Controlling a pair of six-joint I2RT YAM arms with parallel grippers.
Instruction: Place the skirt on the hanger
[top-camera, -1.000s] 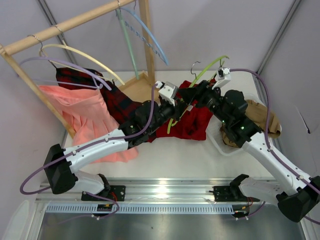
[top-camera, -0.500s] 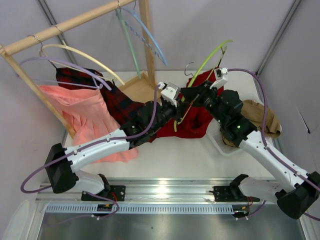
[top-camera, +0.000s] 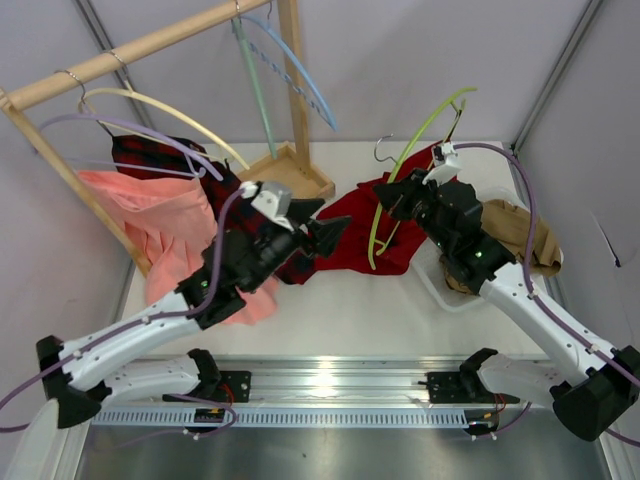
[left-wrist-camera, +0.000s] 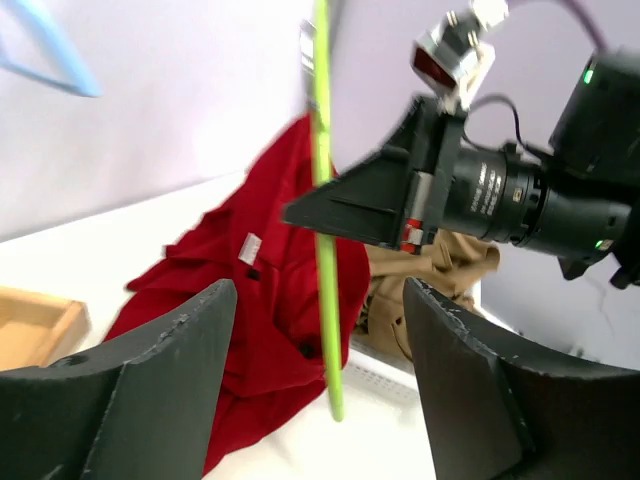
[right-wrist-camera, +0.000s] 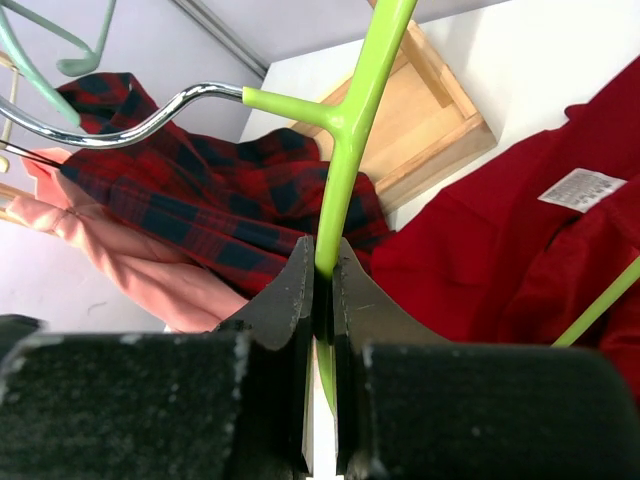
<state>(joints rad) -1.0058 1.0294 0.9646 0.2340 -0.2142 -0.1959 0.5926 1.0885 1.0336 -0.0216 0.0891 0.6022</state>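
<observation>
The deep-red skirt lies crumpled on the white table, seen also in the left wrist view and the right wrist view. The lime-green hanger is held off the table, standing steeply above the skirt with its silver hook pointing left. My right gripper is shut on the hanger's stem just below the hook. My left gripper stands open to the left of the skirt. One arm of the hanger hangs beyond its fingers, untouched.
A wooden rack at the back left carries a plaid skirt, a pink skirt, a cream hanger and a light-blue hanger. Its wooden base sits behind the skirt. A tan garment lies in a clear bin at the right.
My left gripper has opened, let go of the hanger and drawn back to the left. My right gripper has shut on the hanger and moved it slightly to the right.
</observation>
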